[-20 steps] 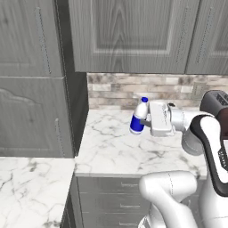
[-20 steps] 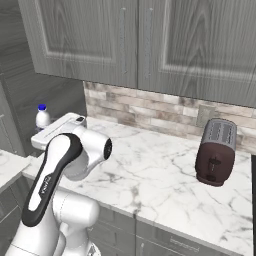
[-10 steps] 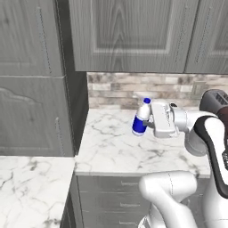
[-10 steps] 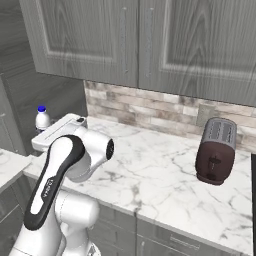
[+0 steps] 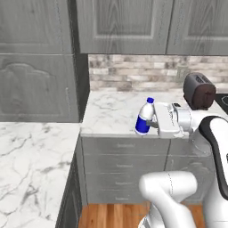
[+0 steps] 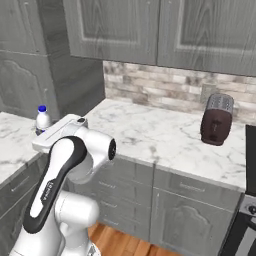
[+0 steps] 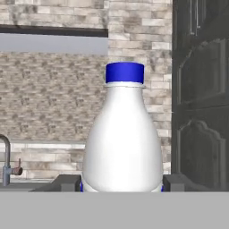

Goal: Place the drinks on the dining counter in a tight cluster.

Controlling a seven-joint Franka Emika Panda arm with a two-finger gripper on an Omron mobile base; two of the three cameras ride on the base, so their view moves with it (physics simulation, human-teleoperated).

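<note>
A small white water bottle [image 5: 144,116] with a blue cap and blue label hangs upright in the air, just in front of the worktop's edge. My gripper [image 5: 152,121] is shut on its lower body from the right. In the right base view the water bottle [image 6: 42,119] peeks out behind the hand. In the hand view the water bottle [image 7: 123,147] stands between the two fingertips [image 7: 67,182], close to the camera. At the lower left lies a long white marble slab on grey sides, the dining counter [image 5: 31,156]. The other drinks are out of view.
A marble worktop [image 5: 116,111] with grey drawers runs under a brick backsplash, and a dark toaster [image 5: 199,91] stands on it to the right. Tall grey cabinets [image 5: 35,67] rise at the left. The hand view catches a faucet [image 7: 6,161] at its left edge.
The whole picture has shifted, so the base has moved: the worktop's front and the toaster have come into the left base view. The bottle stays in my grip.
</note>
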